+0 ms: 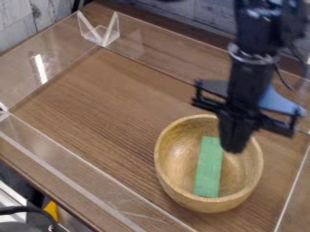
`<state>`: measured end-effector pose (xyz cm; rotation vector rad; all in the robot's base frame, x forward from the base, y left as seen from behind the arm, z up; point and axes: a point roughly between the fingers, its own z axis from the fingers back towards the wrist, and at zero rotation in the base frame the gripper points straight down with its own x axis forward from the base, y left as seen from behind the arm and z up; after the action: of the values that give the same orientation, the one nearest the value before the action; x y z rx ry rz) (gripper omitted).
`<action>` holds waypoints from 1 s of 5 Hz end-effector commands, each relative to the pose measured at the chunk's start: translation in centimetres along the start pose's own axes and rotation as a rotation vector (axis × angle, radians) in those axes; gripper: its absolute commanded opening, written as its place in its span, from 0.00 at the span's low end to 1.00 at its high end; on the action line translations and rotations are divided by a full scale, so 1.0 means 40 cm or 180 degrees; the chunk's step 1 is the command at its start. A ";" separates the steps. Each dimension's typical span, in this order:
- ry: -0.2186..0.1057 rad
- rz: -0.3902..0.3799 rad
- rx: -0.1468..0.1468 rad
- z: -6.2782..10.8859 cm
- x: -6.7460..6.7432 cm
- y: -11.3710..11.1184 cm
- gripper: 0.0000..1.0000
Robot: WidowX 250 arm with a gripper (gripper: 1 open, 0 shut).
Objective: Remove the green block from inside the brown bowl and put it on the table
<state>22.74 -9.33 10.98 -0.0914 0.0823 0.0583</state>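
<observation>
The green block (209, 170) lies flat inside the brown bowl (173, 145), which sits at the right front of the wood-grain table (109, 100). My gripper (233, 145) hangs straight down over the bowl. Its dark fingers are drawn together into one narrow tip at the far end of the block, with nothing visibly clamped between them. Whether the tip touches the block I cannot tell. The arm's black body hides only the back right part of the bowl's rim.
Clear acrylic walls (72, 172) run along the table's left and front edges. A small clear acrylic stand (100, 29) sits at the back left corner. The table's right edge lies close to the bowl.
</observation>
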 end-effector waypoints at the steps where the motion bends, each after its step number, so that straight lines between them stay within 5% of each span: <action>1: -0.0267 0.0086 -0.0109 0.057 0.051 0.008 0.00; 2: -0.0341 0.0207 -0.0116 0.068 0.081 0.024 0.00; 4: -0.0457 0.0380 -0.0091 0.016 0.074 0.028 0.00; 5: -0.0505 0.0195 -0.0086 0.043 0.072 0.047 0.00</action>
<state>25.23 -7.18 10.93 -0.0971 -0.0255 0.1312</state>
